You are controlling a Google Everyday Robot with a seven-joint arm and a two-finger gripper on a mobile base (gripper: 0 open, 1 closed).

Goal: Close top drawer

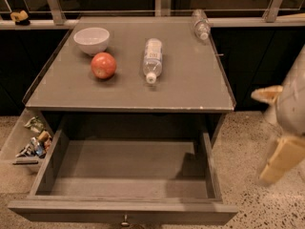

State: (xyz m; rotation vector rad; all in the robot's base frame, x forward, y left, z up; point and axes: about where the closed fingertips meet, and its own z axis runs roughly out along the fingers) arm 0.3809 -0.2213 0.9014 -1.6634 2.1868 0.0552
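Our gripper [279, 162] hung at the right edge of the camera view, over the speckled floor [257, 209] and beside the cabinet's right flank. It was smeared in the view, but it was released. The top drawer [128, 173] stood pulled well out toward the camera with its bare inside showing. Its front panel ran along the bottom of the view, with the small knob [125, 220] at centre. The drawer lay to the left of the gripper, and its front right corner seemed near the tool but apart from it. We judged that the closing push had not yet begun. To do it well, we would bring the gripper round in front of the panel and meet it near the knob rather than at a corner, so the drawer would not rack. Then we would press straight toward the cabinet, level and slow. On the cabinet top [190, 85] the bowl [92, 39], apple [103, 65] and lying water bottle [152, 58] sat well back from the work.
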